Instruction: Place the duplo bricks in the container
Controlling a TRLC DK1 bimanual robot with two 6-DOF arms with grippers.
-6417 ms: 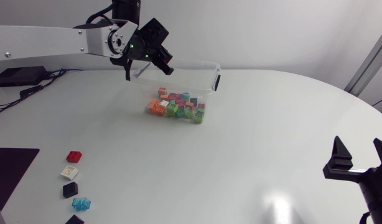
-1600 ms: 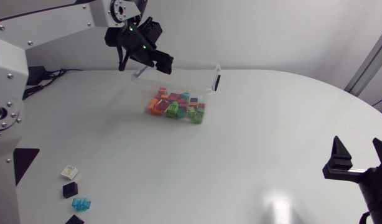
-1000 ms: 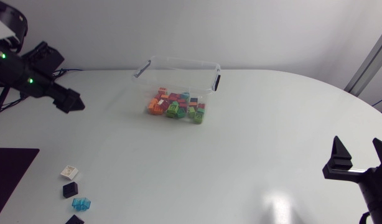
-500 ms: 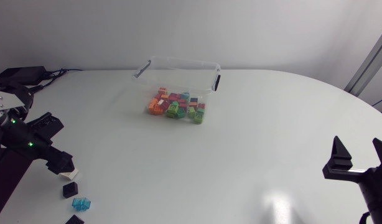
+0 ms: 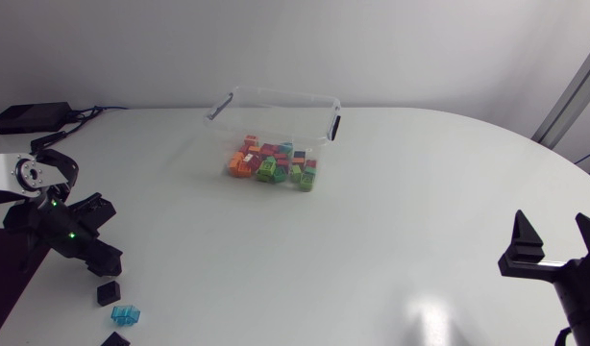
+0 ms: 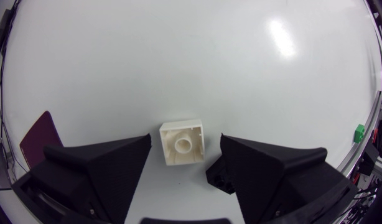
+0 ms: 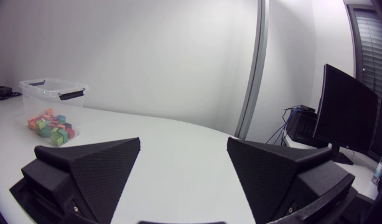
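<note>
a broad white table (image 5: 391, 211) with a rounded far edge fills most of the head view, its top smooth and matte. a soft patch of glare (image 5: 425, 312) lies on it toward 5 o'clock, and the left wrist view catches another bright spot on the tabletop. at 10 o'clock a flat black box (image 5: 26, 117) sits near the table's edge, with dark cables (image 5: 84, 112) trailing from it. behind, at 12 o'clock, stands a plain pale wall (image 5: 420, 48), evenly lit. a dark maroon patch (image 6: 38, 134) shows in the left wrist view (mat or floor, cannot tell).
</note>
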